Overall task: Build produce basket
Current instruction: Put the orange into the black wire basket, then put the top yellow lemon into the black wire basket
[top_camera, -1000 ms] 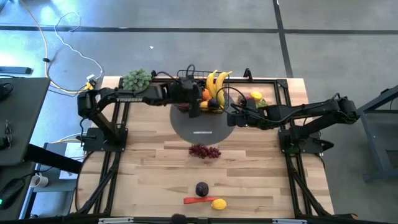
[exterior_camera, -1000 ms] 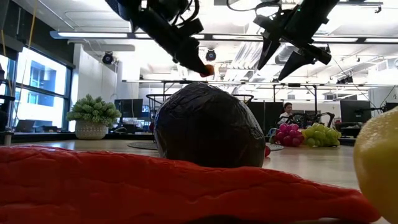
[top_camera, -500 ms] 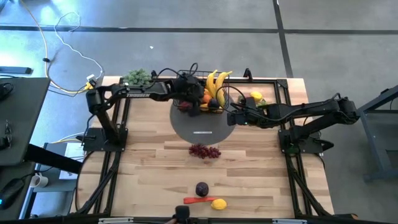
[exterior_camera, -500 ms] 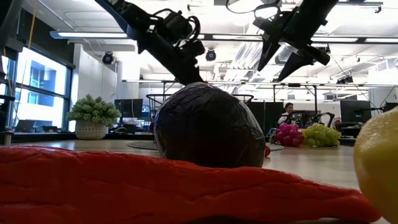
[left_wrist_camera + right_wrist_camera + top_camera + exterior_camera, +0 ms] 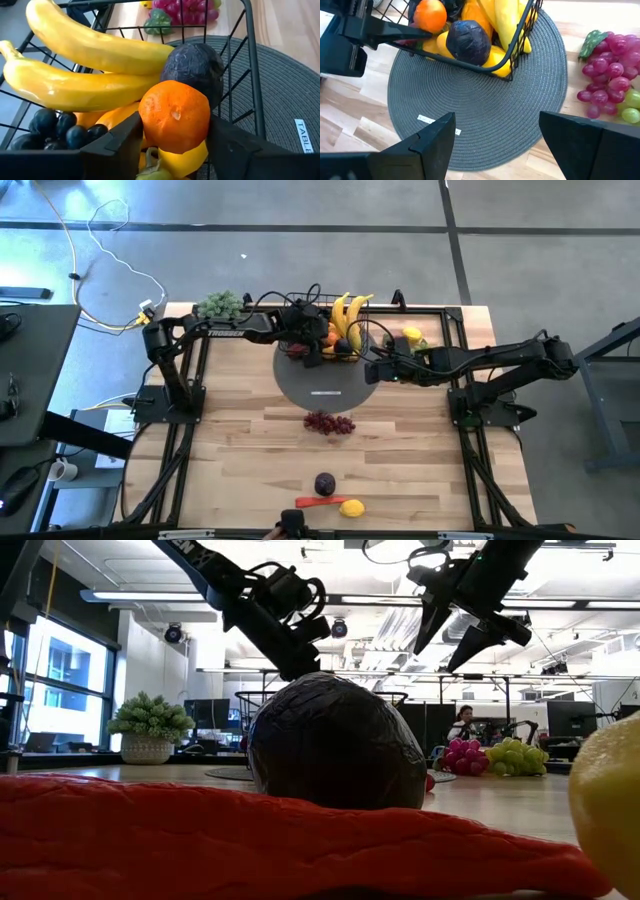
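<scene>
The black wire basket [image 5: 335, 332] stands on a round grey mat [image 5: 325, 388] at the far middle of the table. It holds bananas [image 5: 90, 55], a dark plum [image 5: 195, 65], dark grapes [image 5: 55, 127] and yellow fruit. My left gripper [image 5: 175, 140] reaches into the basket from the left and is letting go of an orange [image 5: 175, 117]. My right gripper [image 5: 495, 145] hangs open over the mat's right part, next to the basket, holding nothing. In the low view a plum [image 5: 335, 745] hides the left fingertips. My left gripper has the orange between its two fingers [image 5: 125, 137]. It comes slanting down from the table's left. The orange sits inside the basket, its underside on the yellow fruit [image 5: 185, 155] of the pile.
Red grapes [image 5: 328, 422] lie on the wood near the mat. A plum [image 5: 325, 483], a red chilli [image 5: 315, 502] and a lemon [image 5: 351, 507] lie at the near edge. More grapes [image 5: 607, 65] and a lemon [image 5: 411, 335] lie right of the basket, and a leafy bunch [image 5: 220, 305] at far left.
My left gripper has come down with the orange, from above the basket into it, and in the low view its tip has sunk behind the plum. My right gripper has kept still.
</scene>
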`<state>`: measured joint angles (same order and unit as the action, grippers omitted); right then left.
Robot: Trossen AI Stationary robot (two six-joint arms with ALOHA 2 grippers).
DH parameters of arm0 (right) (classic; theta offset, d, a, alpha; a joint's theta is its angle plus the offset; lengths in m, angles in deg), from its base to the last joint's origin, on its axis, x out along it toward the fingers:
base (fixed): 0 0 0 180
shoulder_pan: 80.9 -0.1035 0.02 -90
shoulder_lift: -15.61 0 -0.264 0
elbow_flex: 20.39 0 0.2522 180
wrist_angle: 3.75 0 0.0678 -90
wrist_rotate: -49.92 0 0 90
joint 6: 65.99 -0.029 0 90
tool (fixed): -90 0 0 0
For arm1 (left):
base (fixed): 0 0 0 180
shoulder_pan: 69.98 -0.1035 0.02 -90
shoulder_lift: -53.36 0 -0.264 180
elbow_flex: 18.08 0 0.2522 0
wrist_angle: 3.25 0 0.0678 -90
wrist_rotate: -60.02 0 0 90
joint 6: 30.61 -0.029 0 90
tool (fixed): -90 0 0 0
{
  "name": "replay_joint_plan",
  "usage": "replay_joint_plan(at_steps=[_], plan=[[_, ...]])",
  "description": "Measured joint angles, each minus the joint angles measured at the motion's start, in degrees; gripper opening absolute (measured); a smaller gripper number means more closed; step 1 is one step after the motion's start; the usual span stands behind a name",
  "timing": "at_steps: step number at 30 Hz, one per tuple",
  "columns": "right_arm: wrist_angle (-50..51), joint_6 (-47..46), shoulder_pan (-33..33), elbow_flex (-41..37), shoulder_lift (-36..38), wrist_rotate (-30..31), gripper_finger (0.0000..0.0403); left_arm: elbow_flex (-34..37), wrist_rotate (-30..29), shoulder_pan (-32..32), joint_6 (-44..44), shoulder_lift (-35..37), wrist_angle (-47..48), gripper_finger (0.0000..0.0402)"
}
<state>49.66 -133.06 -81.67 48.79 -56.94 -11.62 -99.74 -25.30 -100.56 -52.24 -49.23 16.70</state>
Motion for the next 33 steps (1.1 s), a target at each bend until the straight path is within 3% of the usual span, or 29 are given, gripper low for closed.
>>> replay_joint_plan(at_steps=[10, 19, 25, 33], plan=[[-1.8, 0.7, -2.8, 0.0, 0.0, 1.2, 0.0268, 0.0, -4.1, 1.9, 0.5, 0.1, 0.3, 0.0246], [-1.8, -0.1, -5.9, 0.0, 0.0, 2.8, 0.0268, -3.9, -7.5, 2.6, 2.4, 0.4, 4.1, 0.0254], [-1.8, -1.2, -6.7, 0.0, 0.0, 1.6, 0.0268, -10.4, -7.5, 2.6, 2.0, 0.4, 12.7, 0.0255], [-3.1, 4.4, -7.6, 0.0, 0.0, 0.4, 0.0268, -21.4, -7.4, 3.0, 1.9, 0.7, 29.2, 0.0255]])
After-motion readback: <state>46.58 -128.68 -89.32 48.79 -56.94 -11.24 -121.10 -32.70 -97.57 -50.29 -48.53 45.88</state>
